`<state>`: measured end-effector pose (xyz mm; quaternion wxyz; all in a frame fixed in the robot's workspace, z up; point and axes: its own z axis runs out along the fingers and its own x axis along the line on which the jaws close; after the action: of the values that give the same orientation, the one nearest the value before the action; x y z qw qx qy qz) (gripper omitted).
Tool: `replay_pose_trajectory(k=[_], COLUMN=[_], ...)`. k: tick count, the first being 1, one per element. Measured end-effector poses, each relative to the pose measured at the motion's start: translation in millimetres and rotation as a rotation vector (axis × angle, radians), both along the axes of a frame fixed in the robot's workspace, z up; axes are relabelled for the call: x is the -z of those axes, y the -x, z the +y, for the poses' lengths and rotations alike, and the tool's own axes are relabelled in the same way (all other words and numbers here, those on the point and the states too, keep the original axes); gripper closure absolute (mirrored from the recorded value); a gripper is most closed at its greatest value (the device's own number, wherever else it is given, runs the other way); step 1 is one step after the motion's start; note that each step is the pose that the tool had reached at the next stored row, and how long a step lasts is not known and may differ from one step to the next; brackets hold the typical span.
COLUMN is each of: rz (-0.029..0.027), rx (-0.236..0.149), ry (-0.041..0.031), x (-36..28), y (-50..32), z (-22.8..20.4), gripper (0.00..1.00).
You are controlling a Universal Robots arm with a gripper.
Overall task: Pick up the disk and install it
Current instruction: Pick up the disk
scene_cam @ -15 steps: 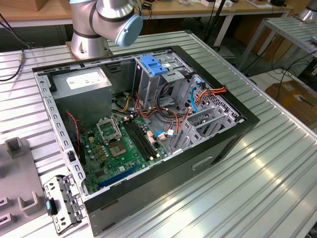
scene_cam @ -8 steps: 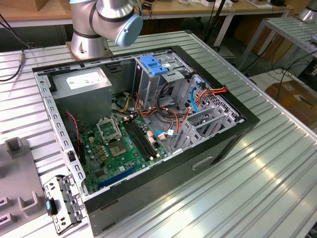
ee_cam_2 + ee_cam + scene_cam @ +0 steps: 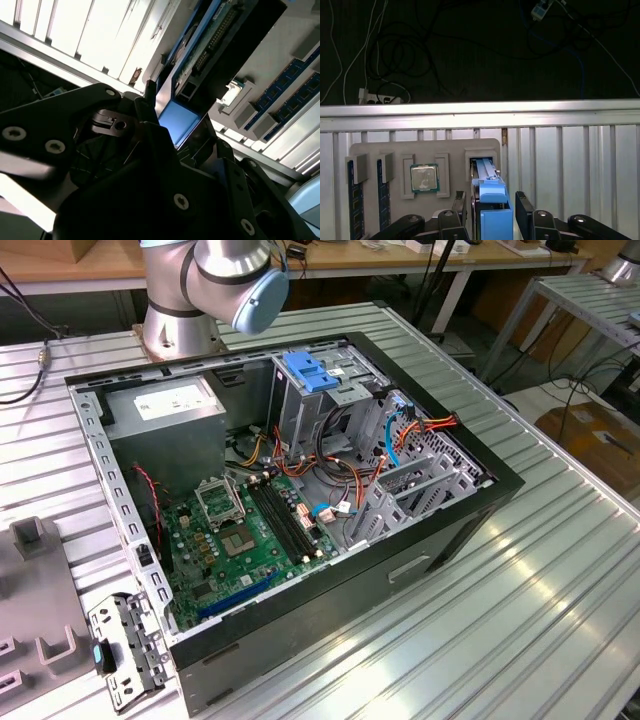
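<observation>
Pick-up step: my gripper (image 3: pixel 493 196) stands open astride the disk (image 3: pixel 495 222), upright in the tray (image 3: pixel 450 150), eight o'clock from the case (image 3: pixel 300 630). Closing likely needs square contact.

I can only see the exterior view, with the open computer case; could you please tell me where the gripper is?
Observer: In the first wrist view the gripper is at the disk, which stands on edge in a slot of a grey tray.
Operator: Thank you. Is anything else in that tray?
Observer: Yes, a processor chip lies flat beside the disk, with two memory sticks in slots past it.
Operator: And where does the tray rest?
Observer: On the ribbed metal table, near its edge; cables lie on the dark floor beyond.
</observation>
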<state>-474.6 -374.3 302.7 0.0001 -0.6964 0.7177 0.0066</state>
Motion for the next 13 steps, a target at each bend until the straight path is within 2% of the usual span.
replay_pose_trajectory(k=[5,7,9,13], rz=[-0.0011,-0.0047,-0.0121,-0.0133], rx=[0.0,-0.001,-0.005,-0.009], ry=[-0.0003,0.0,-0.0001,-0.0005], x=[2.0,3.3,5.3,5.9], y=[0.0,0.1,0.8,2.4], z=[0.0,0.0,0.0,-0.3], gripper=[0.49,0.49,0.49,0.49])
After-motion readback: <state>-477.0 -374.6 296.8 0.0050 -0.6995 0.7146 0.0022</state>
